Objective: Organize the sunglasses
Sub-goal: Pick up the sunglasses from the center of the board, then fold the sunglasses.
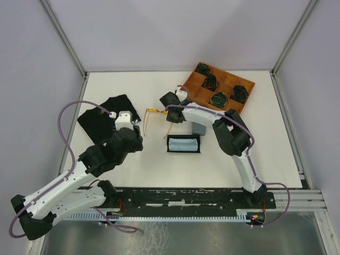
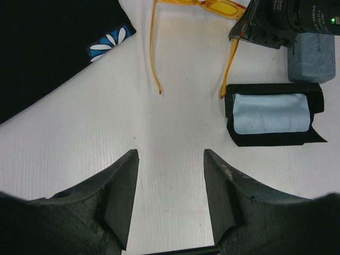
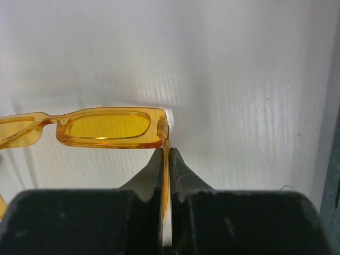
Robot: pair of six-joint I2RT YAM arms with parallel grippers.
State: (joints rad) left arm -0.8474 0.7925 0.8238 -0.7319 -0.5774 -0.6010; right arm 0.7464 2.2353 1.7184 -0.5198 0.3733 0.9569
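And the right gripper (image 3: 166, 155) has its jaws pinching 1 temple of the orange-yellow sunglasses (image 3: 109, 127) right by the hinge, probably the grip for folding that temple in. The pair sits with temples open, down at the tabletop (image 2: 175, 117) just beside the open black case (image 2: 265, 139). The left gripper (image 2: 170, 155) hovers nearby, jaws spread, holding nothing.

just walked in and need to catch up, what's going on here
The right tool is shut on one temple of the translucent orange-yellow plastic sunglasses, whose arms are unfolded. The left tool is open and empty above the white table. Beside the sunglasses lies an open black case holding a light blue cloth.
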